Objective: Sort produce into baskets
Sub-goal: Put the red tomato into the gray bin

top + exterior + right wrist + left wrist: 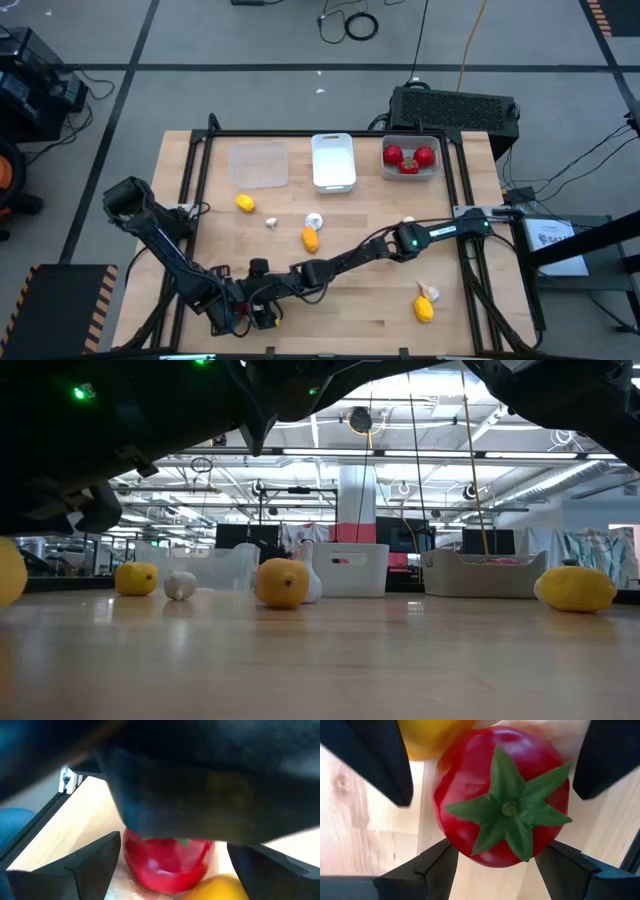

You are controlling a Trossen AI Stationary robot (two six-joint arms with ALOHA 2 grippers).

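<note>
Both grippers crowd the tabletop's near edge — left gripper (495, 865), fingers spread, straddles a round red plastic tomato (502, 795) to grab it; right gripper (170, 865) likewise open around it.

Between my matt black plastic jaws sits a glossy, smooth plastic tomato (500, 795) with a duller green top; the counter (350, 300) under me is pale wood, grained.

Red tomato (500, 795) green star top upward, touching yellow lemon (432, 737)
</note>
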